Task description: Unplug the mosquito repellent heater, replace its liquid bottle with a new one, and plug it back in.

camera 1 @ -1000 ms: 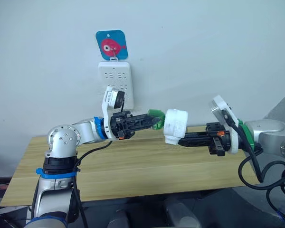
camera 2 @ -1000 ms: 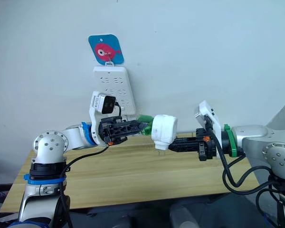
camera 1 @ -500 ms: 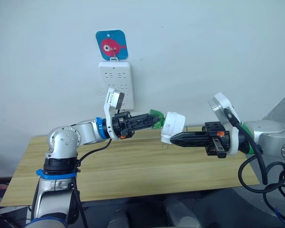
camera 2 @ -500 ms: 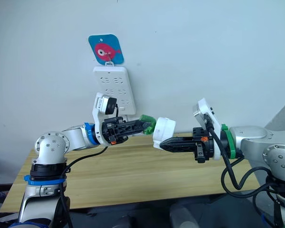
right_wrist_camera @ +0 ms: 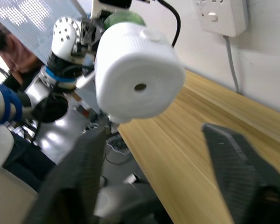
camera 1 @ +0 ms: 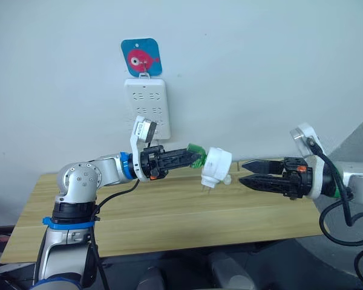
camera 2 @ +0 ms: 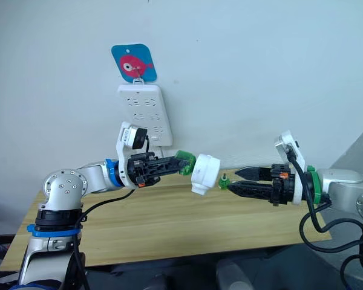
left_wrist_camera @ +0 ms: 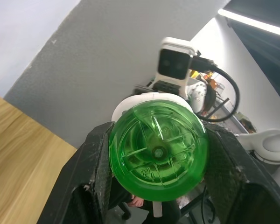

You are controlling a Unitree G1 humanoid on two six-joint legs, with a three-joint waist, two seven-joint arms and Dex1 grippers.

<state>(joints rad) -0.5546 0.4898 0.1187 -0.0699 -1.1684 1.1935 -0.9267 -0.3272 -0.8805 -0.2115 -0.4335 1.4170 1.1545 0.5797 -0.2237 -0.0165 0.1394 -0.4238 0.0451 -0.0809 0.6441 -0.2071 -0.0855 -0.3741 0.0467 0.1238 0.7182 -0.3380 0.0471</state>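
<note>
I saw left gripper [camera 1: 192,157] clamped on green bottle [left_wrist_camera: 157,150] under heater [camera 1: 216,167], frame centre | right gripper [camera 1: 249,173] fingers spread, empty

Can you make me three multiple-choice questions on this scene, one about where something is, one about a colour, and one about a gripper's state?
1. Where is the power strip?
A. flat on the table
B. hanging on the wall under a blue fish tag
C. on the floor

2. What colour is the bottle in the left gripper?
A. green
B. red
C. yellow

3. How is the right gripper?
A. shut on the heater
B. shut on the bottle
C. open, apart from the heater

Answers:
1. B, the strip hangs on the wall below the fish tag, above the table.
2. A, the left wrist view shows a clear green bottle base between the fingers.
3. C, its fingers are spread and stand apart from the white heater, which sits on the bottle.
</note>
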